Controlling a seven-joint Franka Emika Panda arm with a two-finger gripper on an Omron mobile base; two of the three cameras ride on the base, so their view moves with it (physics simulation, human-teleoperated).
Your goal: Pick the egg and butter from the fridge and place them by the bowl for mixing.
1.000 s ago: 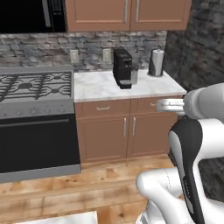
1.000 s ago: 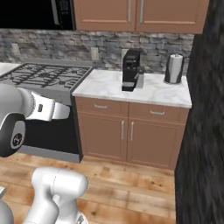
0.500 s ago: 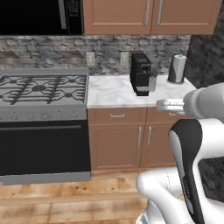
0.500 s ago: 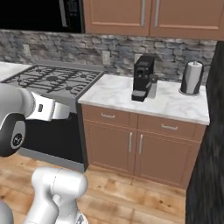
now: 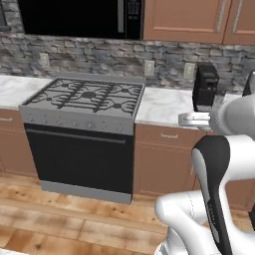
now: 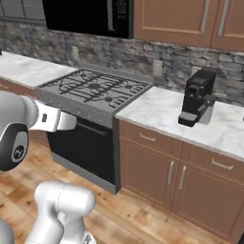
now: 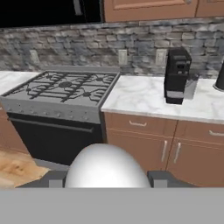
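**Q:** What does the left base view show?

**A:** My arm (image 5: 219, 164) rises at lower right, wrist level with the marble bench (image 5: 164, 104), facing the gas stove (image 5: 87, 99) and the black coffee machine (image 5: 205, 87). From here I cannot tell how my jaws stand.

**Q:** And the right base view?

**A:** The same kitchen from the other side: stove (image 6: 97, 88), coffee machine (image 6: 198, 97), brown cabinets (image 6: 176, 171) under the bench. No bowl in sight.

**Q:** The hand view?

**A:** The egg (image 7: 107, 168) sits low in the picture, a smooth white dome between my two dark finger tips (image 7: 56, 178). My jaws are clamped on it, one tip at each flank.

**Q:** How will it handle?

**A:** Light, I judge, but slick and brittle: squeeze harder and the shell may crack, loosen and it may roll out. Holding across its widest part, as now, looks safest; I'd set it down gently, since a round egg wanders on marble.
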